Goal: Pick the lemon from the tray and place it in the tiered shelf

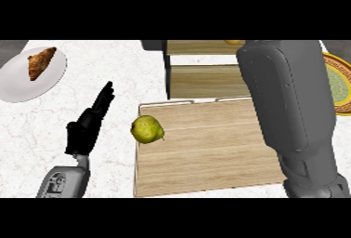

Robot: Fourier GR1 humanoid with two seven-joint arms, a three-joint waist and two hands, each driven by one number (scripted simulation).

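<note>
White marble desk (41, 135): wooden tray (205, 158) centre; pear (146, 129) at tray's 9 o'clock edge; left hand (89, 123) fingers released; right fingers hidden, cannot tell.

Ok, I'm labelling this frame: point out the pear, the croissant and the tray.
pear (146, 129), head view, middle of its skin
croissant (40, 62), head view, middle of its crust
tray (205, 158), head view, bare wood at its centre
</note>
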